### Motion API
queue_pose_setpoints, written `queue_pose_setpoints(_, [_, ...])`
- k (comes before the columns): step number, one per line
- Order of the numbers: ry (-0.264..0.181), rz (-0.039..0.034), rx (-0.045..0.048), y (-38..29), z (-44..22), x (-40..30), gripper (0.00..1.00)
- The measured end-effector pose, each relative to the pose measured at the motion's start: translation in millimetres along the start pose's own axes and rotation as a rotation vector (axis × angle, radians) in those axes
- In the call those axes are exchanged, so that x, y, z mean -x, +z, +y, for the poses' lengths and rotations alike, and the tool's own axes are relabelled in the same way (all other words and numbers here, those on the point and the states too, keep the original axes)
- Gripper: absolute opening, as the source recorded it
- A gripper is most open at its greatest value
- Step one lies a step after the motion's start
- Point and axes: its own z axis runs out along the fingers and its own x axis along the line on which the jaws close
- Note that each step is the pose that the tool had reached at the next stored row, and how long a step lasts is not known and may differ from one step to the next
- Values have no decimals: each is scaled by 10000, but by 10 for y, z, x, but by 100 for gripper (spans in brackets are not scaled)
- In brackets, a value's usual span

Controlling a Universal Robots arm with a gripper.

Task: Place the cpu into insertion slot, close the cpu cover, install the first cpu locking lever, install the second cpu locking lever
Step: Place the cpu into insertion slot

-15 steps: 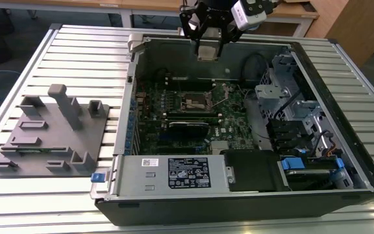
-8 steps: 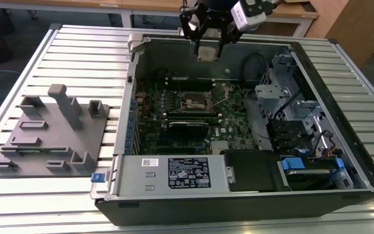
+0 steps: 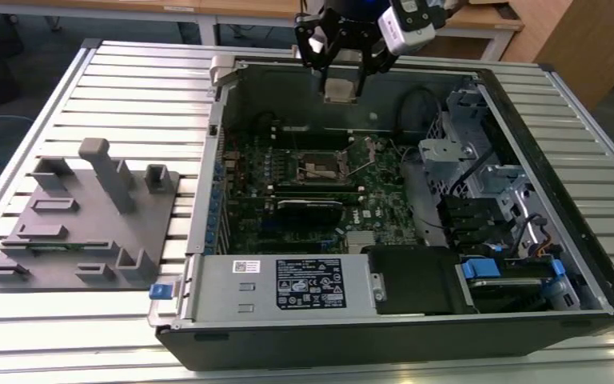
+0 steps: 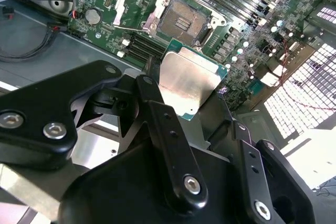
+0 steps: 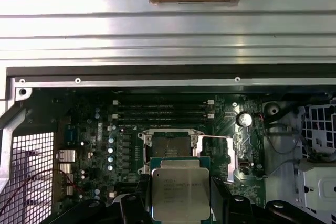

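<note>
The black tool (image 3: 341,84) is clamped by its fingers (image 4: 157,108) on the edges of the small flat square cpu with a silvery-grey metal top (image 4: 190,80). It holds the chip in the air over the open black computer case (image 3: 392,344), which lies on the slatted metal table (image 3: 125,88). In both wrist views the cpu (image 5: 180,192) hangs apart from the square insertion slot with a dark centre and silver rim (image 5: 170,148), which lies uncovered on the green motherboard (image 5: 79,124).

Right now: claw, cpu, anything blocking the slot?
Claw shut on cpu, held above motherboard. Insertion slot uncovered, pins showing. No obstruction seen between them.
</note>
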Motion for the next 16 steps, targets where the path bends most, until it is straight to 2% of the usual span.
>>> queue_pose_setpoints(16, [0,0,-1,103,-9,2,54])
